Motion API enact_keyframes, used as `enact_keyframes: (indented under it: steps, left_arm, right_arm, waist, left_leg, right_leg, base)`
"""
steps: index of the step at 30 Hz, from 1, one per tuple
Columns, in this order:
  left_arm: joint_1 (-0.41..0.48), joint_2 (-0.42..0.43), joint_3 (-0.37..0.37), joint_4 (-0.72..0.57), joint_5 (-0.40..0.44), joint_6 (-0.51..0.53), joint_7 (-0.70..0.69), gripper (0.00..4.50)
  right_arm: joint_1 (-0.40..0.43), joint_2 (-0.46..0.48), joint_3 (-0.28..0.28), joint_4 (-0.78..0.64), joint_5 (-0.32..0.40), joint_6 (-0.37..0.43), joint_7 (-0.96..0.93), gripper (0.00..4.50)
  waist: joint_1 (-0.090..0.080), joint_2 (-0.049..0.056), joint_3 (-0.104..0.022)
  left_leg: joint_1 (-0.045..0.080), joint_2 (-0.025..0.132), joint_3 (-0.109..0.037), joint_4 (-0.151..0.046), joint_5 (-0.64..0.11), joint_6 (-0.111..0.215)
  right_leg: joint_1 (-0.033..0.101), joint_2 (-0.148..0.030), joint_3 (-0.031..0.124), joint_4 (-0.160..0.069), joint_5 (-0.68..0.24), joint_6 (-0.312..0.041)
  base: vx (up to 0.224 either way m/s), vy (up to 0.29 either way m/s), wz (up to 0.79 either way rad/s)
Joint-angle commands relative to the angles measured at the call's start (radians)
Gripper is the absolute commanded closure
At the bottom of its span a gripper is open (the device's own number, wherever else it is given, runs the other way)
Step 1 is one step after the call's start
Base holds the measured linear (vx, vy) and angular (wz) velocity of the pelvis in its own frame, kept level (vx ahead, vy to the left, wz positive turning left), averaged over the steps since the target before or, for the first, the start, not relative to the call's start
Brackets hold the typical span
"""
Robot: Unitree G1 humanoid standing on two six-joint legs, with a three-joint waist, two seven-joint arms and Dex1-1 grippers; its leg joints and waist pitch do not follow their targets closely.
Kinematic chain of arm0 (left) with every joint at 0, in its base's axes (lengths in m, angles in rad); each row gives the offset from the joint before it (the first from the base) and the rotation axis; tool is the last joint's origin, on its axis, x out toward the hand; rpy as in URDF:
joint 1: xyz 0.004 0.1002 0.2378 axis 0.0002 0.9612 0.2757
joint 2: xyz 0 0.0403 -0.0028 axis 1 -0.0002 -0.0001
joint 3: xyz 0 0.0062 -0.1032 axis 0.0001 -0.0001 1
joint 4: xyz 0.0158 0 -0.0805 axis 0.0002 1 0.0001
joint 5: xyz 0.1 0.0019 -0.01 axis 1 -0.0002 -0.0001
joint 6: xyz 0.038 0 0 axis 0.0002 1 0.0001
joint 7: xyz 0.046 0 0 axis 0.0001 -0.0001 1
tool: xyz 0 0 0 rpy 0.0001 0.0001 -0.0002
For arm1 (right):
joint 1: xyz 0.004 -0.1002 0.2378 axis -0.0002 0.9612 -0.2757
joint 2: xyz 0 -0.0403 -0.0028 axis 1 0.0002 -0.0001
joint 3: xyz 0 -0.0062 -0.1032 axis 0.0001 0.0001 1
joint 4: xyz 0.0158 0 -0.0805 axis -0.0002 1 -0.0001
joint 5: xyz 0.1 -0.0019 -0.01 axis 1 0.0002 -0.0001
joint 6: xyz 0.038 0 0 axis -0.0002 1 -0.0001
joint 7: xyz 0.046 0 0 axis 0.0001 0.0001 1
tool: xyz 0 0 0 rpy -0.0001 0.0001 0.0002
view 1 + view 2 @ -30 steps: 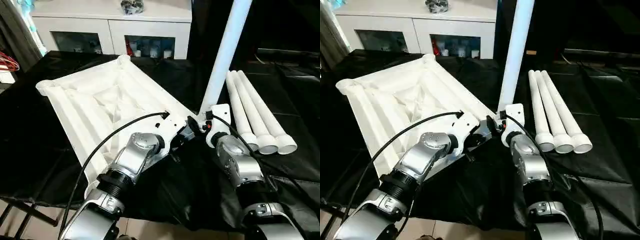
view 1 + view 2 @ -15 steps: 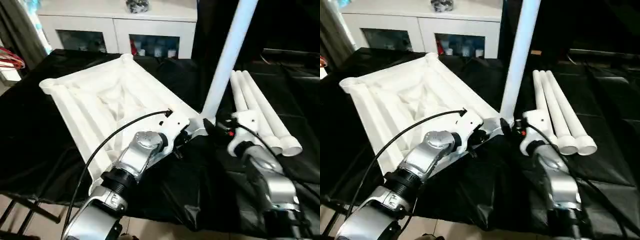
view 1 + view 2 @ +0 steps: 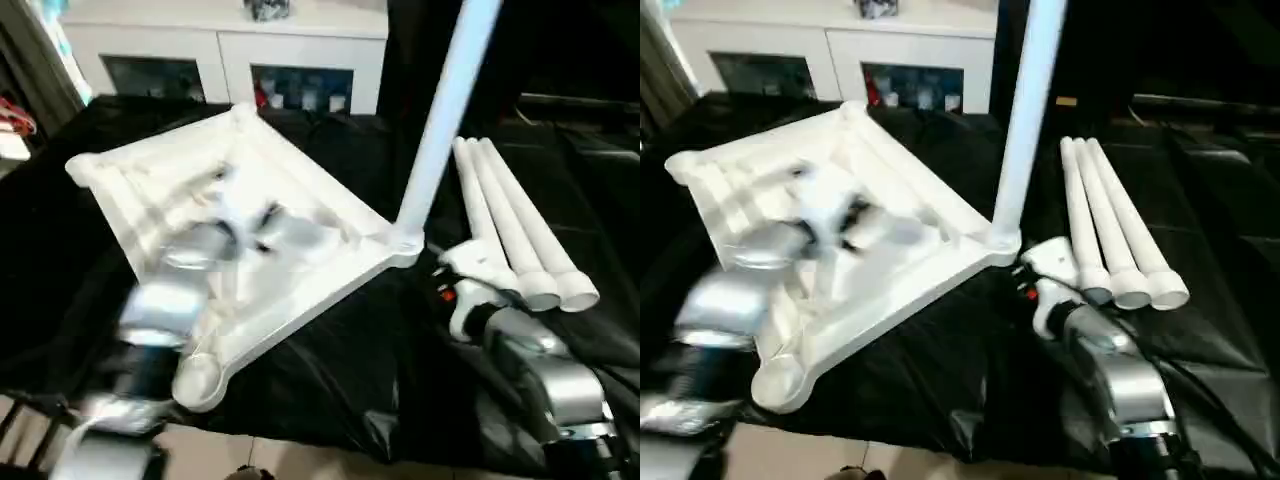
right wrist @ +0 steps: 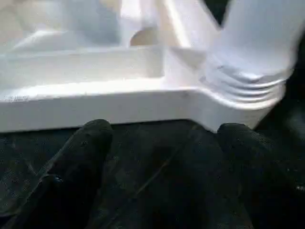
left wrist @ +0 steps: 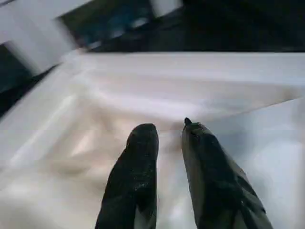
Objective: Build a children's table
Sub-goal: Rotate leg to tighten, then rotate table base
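Observation:
The children's table top (image 3: 300,215) lies upside down on the black cloth, ribbed underside up. One white leg (image 3: 440,110) stands upright in the near right corner socket (image 3: 405,243), with no gripper on it. My left arm (image 3: 165,295) is a blur over the top's near left part. In its wrist view the left gripper (image 5: 169,131) hovers over the ribs, fingers a little apart and empty. My right gripper (image 4: 167,138) is wide open just short of the leg's ridged base (image 4: 250,78), touching nothing. Its wrist (image 3: 470,295) lies right of that corner.
Three loose white legs (image 3: 515,225) lie side by side on the cloth to the right, close to my right forearm. A white cabinet with glass doors (image 3: 230,60) stands behind the table. The cloth's near edge (image 3: 300,440) drops to the floor.
My left gripper has let go at the near right corner, and the arm has swung left over the top. The right gripper has drawn back from the leg's base. The leg stays upright.

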Motion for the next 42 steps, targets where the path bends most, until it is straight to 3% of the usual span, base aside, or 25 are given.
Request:
enact_keyframes:
  steps: [1, 3, 4, 5, 11, 14, 20, 27, 31, 35, 40, 42]
  left_arm:
    - [0.024, 0.03, 0.004, -0.052, 0.031, 0.072, -0.002, 3.46]
    - [0.053, 0.084, 0.013, -0.074, 0.065, 0.128, 0.005, 3.62]
    - [0.062, 0.099, 0.016, -0.073, 0.078, 0.141, 0.011, 3.79]
    - [0.075, 0.12, 0.022, -0.079, 0.09, 0.161, 0.019, 3.79]
    - [0.12, 0.194, 0.024, -0.078, 0.112, 0.24, 0.029, 4.25]
    - [0.153, 0.231, -0.033, -0.054, 0.113, 0.23, -0.024, 4.43]
    - [0.201, 0.266, -0.159, -0.055, 0.054, 0.228, -0.178, 4.5]
    - [0.236, 0.378, -0.279, -0.136, 0.005, 0.194, -0.39, 4.5]
    - [0.257, 0.421, -0.33, -0.245, -0.086, 0.14, -0.544, 4.5]
    - [0.244, 0.397, -0.363, -0.318, -0.161, 0.171, -0.599, 4.5]
    - [0.198, 0.315, -0.417, -0.316, -0.172, 0.156, -0.605, 4.5]
    - [0.161, 0.251, -0.442, -0.273, -0.156, 0.133, -0.582, 4.5]
  right_arm:
    - [-0.02, 0.004, 0.013, 0.024, -0.019, 0.016, -0.008, 0.49]
    - [-0.042, 0.014, 0.021, 0.066, -0.029, 0.014, -0.018, 0.67]
    - [-0.048, 0.017, 0.023, 0.078, -0.035, 0.009, -0.023, 0.86]
    - [-0.055, 0.019, 0.026, 0.088, -0.033, 0.015, -0.025, 0.94]
    - [-0.086, 0.035, 0.045, 0.127, -0.039, 0.01, -0.026, 1.41]
    - [-0.11, 0.046, 0.048, 0.165, -0.053, -0.01, -0.044, 1.59]
    - [-0.162, 0.076, 0.04, 0.245, -0.06, -0.036, -0.07, 2.16]
    - [-0.24, 0.1, 0.049, 0.361, -0.076, -0.083, -0.084, 2.74]
    - [-0.288, 0.108, 0.052, 0.437, -0.089, -0.121, -0.088, 3.07]
    - [-0.326, 0.115, 0.052, 0.491, -0.097, -0.146, -0.089, 3.52]
    - [-0.361, 0.126, 0.056, 0.542, -0.104, -0.173, -0.084, 3.97]
    - [-0.375, 0.133, 0.06, 0.568, -0.111, -0.189, -0.087, 4.1]
  waist:
    - [0.003, -0.005, -0.064]
    - [0.006, -0.006, -0.064]
    - [0.004, -0.006, -0.064]
    - [0.005, -0.01, -0.063]
    - [0.011, -0.004, -0.067]
    - [0.013, -0.006, -0.067]
    - [0.015, 0.001, -0.068]
    - [0.008, 0.0, -0.065]
    - [0.007, -0.001, -0.066]
    - [0.003, -0.001, -0.068]
    - [0.0, -0.007, -0.072]
    - [0.001, -0.005, -0.073]
  left_leg:
    - [0.036, 0.051, -0.025, -0.074, -0.174, 0.027]
    - [0.039, 0.051, -0.024, -0.074, -0.183, 0.011]
    - [0.033, 0.047, -0.025, -0.076, -0.179, 0.004]
    - [0.038, 0.047, -0.024, -0.076, -0.194, -0.004]
    - [0.038, 0.044, -0.026, -0.074, -0.181, -0.014]
    - [0.037, 0.042, -0.026, -0.074, -0.18, -0.014]
    - [0.038, 0.042, -0.025, -0.076, -0.208, -0.036]
    - [0.037, 0.04, -0.027, -0.077, -0.257, -0.048]
    - [0.038, 0.042, -0.026, -0.077, -0.248, -0.054]
    - [0.038, 0.041, -0.022, -0.073, -0.22, -0.057]
    - [0.03, 0.037, -0.019, -0.065, -0.149, -0.031]
    - [0.035, 0.037, -0.016, -0.061, -0.148, -0.024]
  right_leg:
    - [0.025, -0.044, 0.029, -0.06, -0.123, -0.224]
    - [0.023, -0.043, 0.03, -0.06, -0.119, -0.215]
    - [0.026, -0.041, 0.028, -0.058, -0.117, -0.207]
    - [0.022, -0.041, 0.03, -0.061, -0.125, -0.201]
    - [0.023, -0.04, 0.03, -0.054, -0.069, -0.205]
    - [0.023, -0.042, 0.03, -0.052, -0.066, -0.208]
    - [0.022, -0.041, 0.03, -0.051, -0.074, -0.213]
    - [0.021, -0.045, 0.033, -0.054, -0.144, -0.214]
    - [0.02, -0.044, 0.032, -0.049, -0.129, -0.223]
    - [0.023, -0.039, 0.032, -0.041, -0.081, -0.236]
    - [0.034, -0.041, 0.033, -0.035, -0.006, -0.244]
    - [0.031, -0.04, 0.034, -0.038, -0.01, -0.249]
  base:
    - [0.0, 0.0, 0.0]
    - [0.0, 0.0, 0.0]
    - [0.0, 0.0, 0.0]
    - [0.0, 0.0, 0.0]
    - [0.0, 0.0, 0.0]
    - [0.0, 0.0, 0.0]
    - [0.0, 0.0, 0.0]
    - [0.0, 0.0, 0.0]
    - [0.0, 0.0, 0.0]
    - [0.0, 0.0, 0.0]
    - [0.0, 0.0, 0.0]
    - [0.0, 0.0, 0.0]
